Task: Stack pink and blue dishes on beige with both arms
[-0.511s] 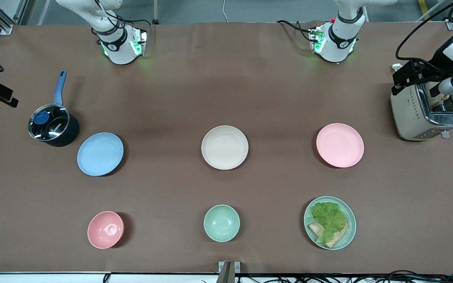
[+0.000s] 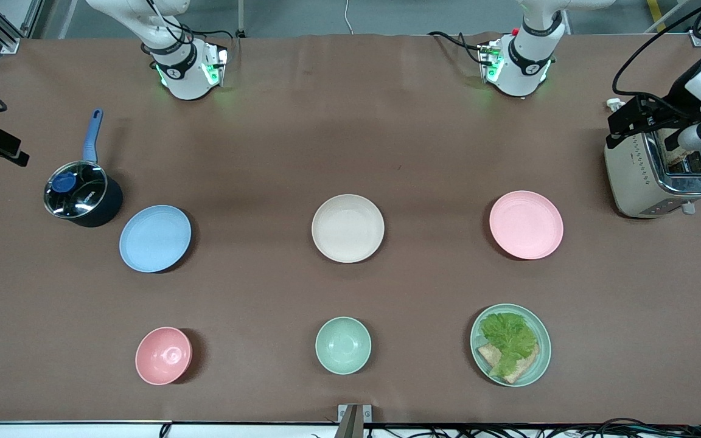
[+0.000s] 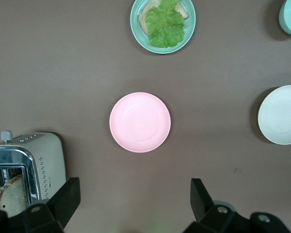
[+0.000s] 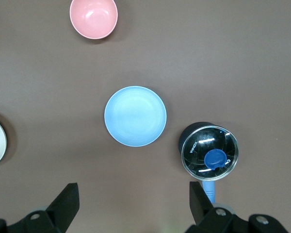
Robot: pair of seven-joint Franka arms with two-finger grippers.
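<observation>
The pale pink plate [image 2: 526, 224] [image 3: 140, 122] lies toward the left arm's end of the table. The light blue plate [image 2: 155, 238] [image 4: 135, 116] lies toward the right arm's end. Midway between them sits the beige plate [image 2: 347, 228] [image 3: 281, 115], bare. My left gripper [image 3: 135, 194] hangs open high over the cloth beside the toaster, with the pink plate ahead of it. My right gripper [image 4: 134, 194] is open too, high over the cloth by the pot, the blue plate ahead. Neither holds anything.
A steel toaster [image 2: 655, 176] with bread stands at the left arm's end. A lidded pot [image 2: 83, 198] with a blue handle stands beside the blue plate. Nearer the camera sit a pink bowl [image 2: 163, 355], a mint-green bowl [image 2: 343, 345] and a green plate [image 2: 544, 340] with lettuce and bread.
The left arm's hand over the toaster has hardly moved. The plates and bowls have not moved.
</observation>
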